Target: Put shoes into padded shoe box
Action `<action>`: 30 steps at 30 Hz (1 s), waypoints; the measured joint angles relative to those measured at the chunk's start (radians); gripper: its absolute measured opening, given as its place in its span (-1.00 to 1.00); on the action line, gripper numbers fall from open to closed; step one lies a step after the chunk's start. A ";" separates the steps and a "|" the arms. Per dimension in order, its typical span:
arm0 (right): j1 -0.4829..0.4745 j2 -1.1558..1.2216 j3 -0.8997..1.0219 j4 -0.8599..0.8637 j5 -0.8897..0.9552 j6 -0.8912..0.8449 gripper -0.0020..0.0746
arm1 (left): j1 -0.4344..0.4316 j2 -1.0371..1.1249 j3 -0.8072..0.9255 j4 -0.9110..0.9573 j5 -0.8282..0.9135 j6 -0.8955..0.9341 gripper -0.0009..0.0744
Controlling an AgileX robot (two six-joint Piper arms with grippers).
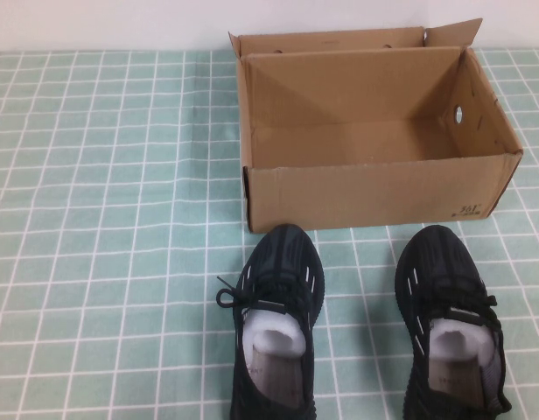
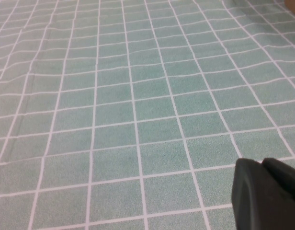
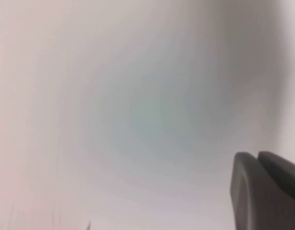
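Observation:
Two black knit sneakers stand toes-up toward the box in the high view: the left shoe [image 1: 276, 324] and the right shoe [image 1: 451, 324], each with white stuffing inside. The open brown shoe box [image 1: 374, 188] stands just behind them, empty, with a round hole in its right wall. Neither arm shows in the high view. My left gripper [image 2: 260, 163] is shut and empty above bare green checked cloth, with no shoe but a corner of the box in its view. My right gripper [image 3: 256, 155] is shut and empty, facing a blank pale surface.
A green cloth with a white grid [image 1: 103, 219] covers the table; a white wall runs behind the box. The box's back flaps [image 1: 339, 39] stand up. Open cloth lies to the left of the box and shoes.

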 joint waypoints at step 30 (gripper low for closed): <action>0.000 0.189 -0.733 -0.010 0.572 0.549 -0.97 | 0.000 0.000 0.000 0.000 0.000 0.000 -0.99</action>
